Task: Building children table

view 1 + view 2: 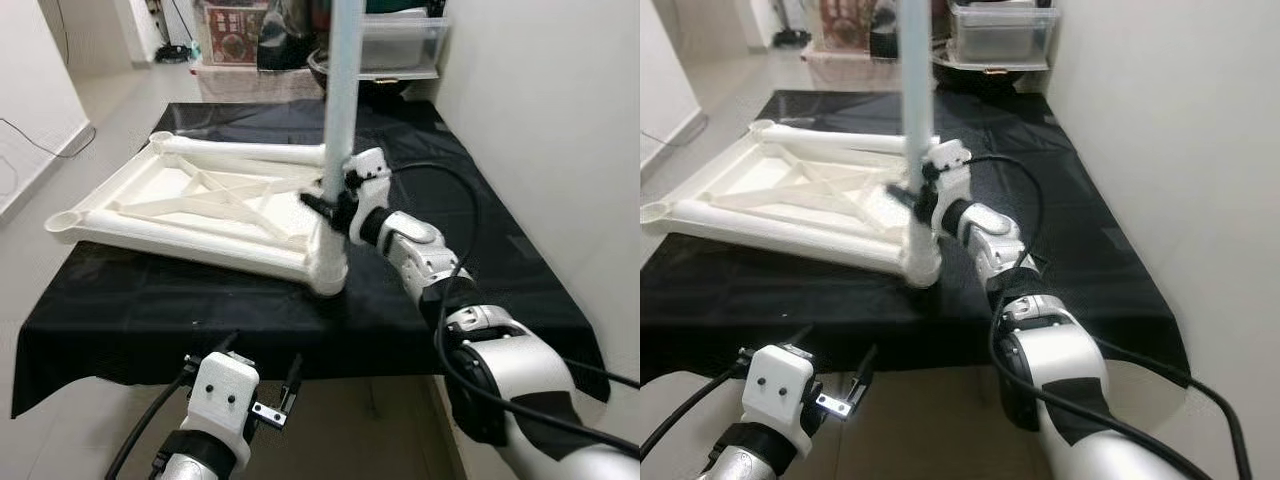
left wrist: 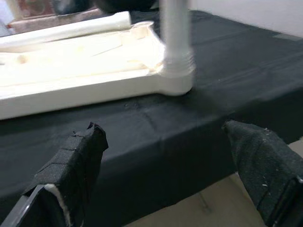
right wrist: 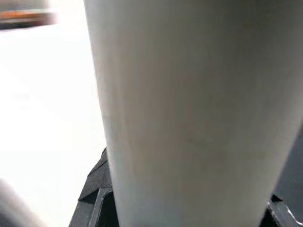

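Left eye view: a white plastic upturned child's table top (image 1: 190, 205) with cross-braced underside is seen lying on a platform covered by a black cloth (image 1: 470, 210). A pale grey cylindrical table leg (image 1: 343, 110) stands upright in the corner socket of the top nearest the robot. The right gripper (image 1: 328, 200) is clenched around this leg just above the socket. The left gripper (image 1: 262, 385) is held just above the near edge of the cloth, fingers spread and grasping nothing.

Right eye view: the same arrangement is shown. Clear plastic storage boxes (image 1: 1002, 32) are seen beyond the far end of the platform, beside a white wall (image 1: 1180, 120).

Left wrist view: two black padded fingers (image 2: 75, 165) are seen well apart, directed at the cloth edge. The leg base is seated in the corner socket (image 2: 177, 80) beyond.

Right wrist view: the leg is pressed close to the camera; the blurred dark shapes at either side are probably the gripper's fingers.
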You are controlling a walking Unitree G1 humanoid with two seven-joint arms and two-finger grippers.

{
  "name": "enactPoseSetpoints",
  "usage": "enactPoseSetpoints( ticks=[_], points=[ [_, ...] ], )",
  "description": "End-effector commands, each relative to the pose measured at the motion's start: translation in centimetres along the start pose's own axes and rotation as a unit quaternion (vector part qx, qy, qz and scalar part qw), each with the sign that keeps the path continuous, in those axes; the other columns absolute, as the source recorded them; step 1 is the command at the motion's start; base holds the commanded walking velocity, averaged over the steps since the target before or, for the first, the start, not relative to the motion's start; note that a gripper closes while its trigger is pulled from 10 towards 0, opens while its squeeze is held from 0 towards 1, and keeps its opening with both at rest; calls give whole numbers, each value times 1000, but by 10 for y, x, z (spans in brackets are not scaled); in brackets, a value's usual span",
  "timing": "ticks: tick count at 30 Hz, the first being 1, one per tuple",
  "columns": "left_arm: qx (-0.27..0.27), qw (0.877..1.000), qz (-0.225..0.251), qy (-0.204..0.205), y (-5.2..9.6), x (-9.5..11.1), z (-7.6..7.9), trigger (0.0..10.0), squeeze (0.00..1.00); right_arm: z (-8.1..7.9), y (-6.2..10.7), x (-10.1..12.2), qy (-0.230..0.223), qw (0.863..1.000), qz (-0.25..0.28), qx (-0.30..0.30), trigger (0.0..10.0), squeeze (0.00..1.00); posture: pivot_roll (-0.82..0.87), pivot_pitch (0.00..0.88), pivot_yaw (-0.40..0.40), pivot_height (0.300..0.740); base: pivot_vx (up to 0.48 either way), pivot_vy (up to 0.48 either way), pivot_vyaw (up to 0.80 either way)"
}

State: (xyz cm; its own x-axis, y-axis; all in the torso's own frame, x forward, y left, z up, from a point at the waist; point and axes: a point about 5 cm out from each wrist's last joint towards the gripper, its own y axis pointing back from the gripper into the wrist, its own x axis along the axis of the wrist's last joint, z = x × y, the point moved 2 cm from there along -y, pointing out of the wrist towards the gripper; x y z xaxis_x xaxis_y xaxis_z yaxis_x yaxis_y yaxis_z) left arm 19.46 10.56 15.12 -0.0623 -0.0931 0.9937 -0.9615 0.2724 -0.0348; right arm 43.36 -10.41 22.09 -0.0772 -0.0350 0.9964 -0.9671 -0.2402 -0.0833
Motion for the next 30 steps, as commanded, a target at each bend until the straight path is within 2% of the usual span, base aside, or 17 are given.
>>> enactPoseSetpoints(
  ticks=[1,6,9,10,11,12,13,14,15,16,20,21,23,26,28,29,30],
  points=[
    [3,1000,-5,-3,0,-4,0,10000,0,32,13,-28,-11,987,-51,-151,0,0,92,102,-38,740,0,0,0],
    [3,1000,-4,-4,-1,-4,0,10000,0,32,21,-32,-32,971,-45,-233,0,0,94,97,-41,740,0,0,0],
    [1,1000,-5,-5,-1,-4,2,10000,0,1,21,-34,-62,964,-44,-256,0,0,97,93,-42,740,0,0,0],
    [1,1000,-5,-4,-1,-5,2,10000,0,-11,19,-34,-80,966,-40,-243,3059,0,97,90,-42,740,0,0,0],
    [2,1000,-6,-4,0,-5,2,10000,0,-18,18,-33,-92,967,-37,-235,3059,0,97,90,-42,740,0,0,0],
    [1,1000,-6,-5,0,-5,2,10000,0,-25,16,-28,-98,972,-19,-212,10000,0,98,88,-46,740,0,0,0],
    [1,1000,-6,-5,0,-5,2,10000,0,-25,16,-28,-98,972,-19,-212,10000,0,98,88,-46,740,0,0,0],
    [2,1000,-6,-5,0,-5,2,10000,0,-30,14,-25,-101,976,-8,-193,10000,94,98,88,-46,740,0,0,0],
    [2,1000,-6,-5,0,-5,2,10000,0,-32,14,-23,-100,978,-2,-185,10000,94,98,88,-46,740,0,0,0],
    [3,1000,-5,-5,0,-5,1,10000,0,-29,14,-17,-82,980,16,-181,10000,1000,97,86,-47,740,0,0,0],
    [4,1000,-5,-6,0,-5,1,10000,0,-18,12,-6,-53,982,43,-176,10000,1000,97,86,-47,740,0,0,0],
    [3,1000,-5,-6,0,-5,1,10000,0,-10,12,3,-34,984,70,-160,10000,0,90,80,-45,740,0,0,0],
    [3,1000,-6,-5,0,-6,2,10000,0,-4,9,13,-32,991,91,-90,10000,0,90,80,-45,740,0,0,0],
    [2,1000,-6,-5,0,-6,2,10000,0,-3,9,16,-29,993,97,-59,10000,0,90,80,-45,740,0,0,0],
    [2,1000,-6,-6,-1,-6,2,10000,0,-6,9,9,-59,993,56,84,10000,0,85,72,-40,740,0,0,0],
    [2,1000,-6,-6,-1,-6,2,10000,0,-7,11,6,-80,986,37,144,10000,0,85,72,-40,740,0,0,0],
    [2,1000,-6,-6,-1,-6,2,10000,0,-7,11,6,-80,986,37,144,10000,0,85,72,-40,740,0,0,0]
  ],
)
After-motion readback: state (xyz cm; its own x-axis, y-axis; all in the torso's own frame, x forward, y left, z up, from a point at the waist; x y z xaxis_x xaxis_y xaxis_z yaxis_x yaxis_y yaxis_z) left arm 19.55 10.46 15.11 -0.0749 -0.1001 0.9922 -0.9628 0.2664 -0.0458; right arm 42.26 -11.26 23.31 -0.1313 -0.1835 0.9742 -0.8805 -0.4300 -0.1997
